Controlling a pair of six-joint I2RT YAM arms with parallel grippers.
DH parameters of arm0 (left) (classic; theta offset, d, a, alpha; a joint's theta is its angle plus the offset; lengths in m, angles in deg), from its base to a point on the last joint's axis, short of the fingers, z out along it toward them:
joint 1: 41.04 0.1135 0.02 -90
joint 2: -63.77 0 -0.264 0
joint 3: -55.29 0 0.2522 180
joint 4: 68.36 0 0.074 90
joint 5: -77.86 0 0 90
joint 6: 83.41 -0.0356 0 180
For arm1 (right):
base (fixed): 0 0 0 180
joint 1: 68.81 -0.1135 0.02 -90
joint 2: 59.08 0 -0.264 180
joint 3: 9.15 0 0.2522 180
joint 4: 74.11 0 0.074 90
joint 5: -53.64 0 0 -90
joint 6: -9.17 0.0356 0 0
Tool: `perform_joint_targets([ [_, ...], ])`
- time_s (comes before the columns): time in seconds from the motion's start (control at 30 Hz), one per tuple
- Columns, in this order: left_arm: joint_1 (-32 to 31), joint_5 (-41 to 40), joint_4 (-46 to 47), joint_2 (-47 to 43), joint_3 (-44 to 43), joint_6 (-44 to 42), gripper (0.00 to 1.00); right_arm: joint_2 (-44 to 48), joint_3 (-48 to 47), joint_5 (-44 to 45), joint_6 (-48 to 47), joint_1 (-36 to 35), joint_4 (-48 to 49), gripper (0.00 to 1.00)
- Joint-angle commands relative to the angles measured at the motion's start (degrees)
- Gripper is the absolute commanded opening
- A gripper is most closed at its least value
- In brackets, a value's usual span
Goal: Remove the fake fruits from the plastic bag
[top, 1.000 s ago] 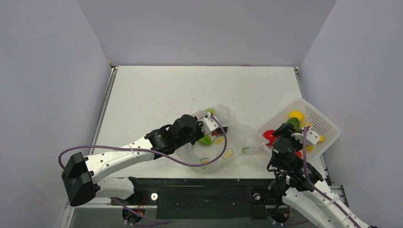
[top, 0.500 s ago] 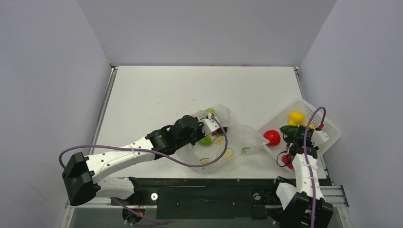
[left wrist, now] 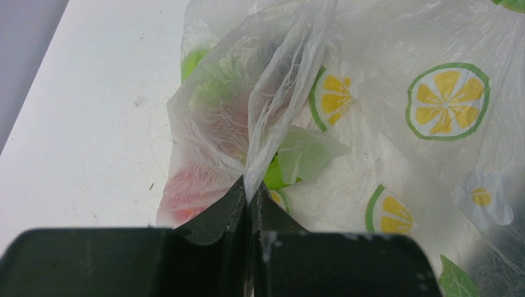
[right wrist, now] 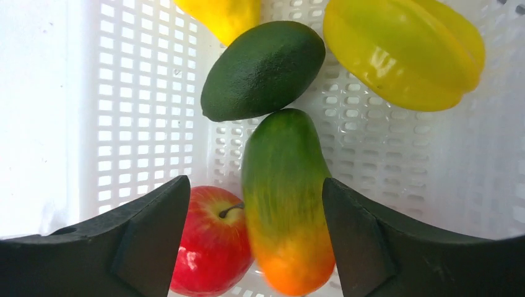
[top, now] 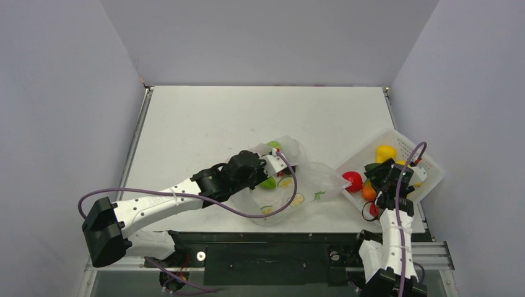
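Note:
The plastic bag [top: 311,180], clear with citrus prints, lies at the table's near middle. My left gripper [top: 276,163] is shut on a pinched fold of the plastic bag [left wrist: 278,93]. A lime green fruit [left wrist: 207,83] and a red fruit [left wrist: 186,192] show blurred through the film. My right gripper [right wrist: 254,185] is open above the white basket [right wrist: 142,124]. A red-green mango [right wrist: 286,198] lies between its fingers, untouched and blurred, beside a red apple [right wrist: 207,244]. In the top view my right gripper [top: 379,175] hangs over the basket [top: 427,166].
The basket also holds a dark green avocado [right wrist: 263,69], a yellow starfruit [right wrist: 402,49] and another yellow fruit [right wrist: 223,15]. It stands at the table's right edge, close to the right wall. The left arm lies across the near left.
My right arm came down lower over the basket. The mango now lies in the basket, out of the open fingers. My left gripper kept its hold.

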Motion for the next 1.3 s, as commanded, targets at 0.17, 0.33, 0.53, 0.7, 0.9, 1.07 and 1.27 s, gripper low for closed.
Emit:
perform_joint_targets([
  [0.17, -0.3, 0.1, 0.7, -0.5, -1.9, -0.6, 0.01, 10.6, -3.4, 1.5, -1.5, -3.0, -3.9, 0.84],
  [0.33, -0.3, 0.1, 0.6, -0.6, -1.9, -0.6, 0.01, 14.8, -7.1, 4.7, -1.9, -13.7, -4.9, 0.85],
  [0.53, -0.3, 0.0, 0.6, -0.7, -1.9, -0.6, 0.01, 19.8, -10.7, 9.1, -2.6, -31.7, -1.5, 0.84],
  [0.7, -0.3, 0.0, 0.7, -0.6, -1.8, -0.7, 0.01, 21.1, -11.9, 9.5, -3.3, -45.3, 3.9, 0.81],
  [0.9, -0.3, -0.1, 1.0, -0.6, -1.7, -0.6, 0.01, 16.3, -9.0, 5.5, -5.0, -60.3, 16.1, 0.8],
  [1.07, -0.4, -0.6, 1.4, -1.4, -1.2, -0.7, 0.01, 7.8, -4.9, 11.1, -7.2, -75.7, 26.3, 0.78],
  [1.27, -0.4, -0.6, 1.9, -2.2, -0.8, -0.9, 0.01, -7.3, 0.5, 17.6, -6.7, -83.9, 41.2, 0.79],
])
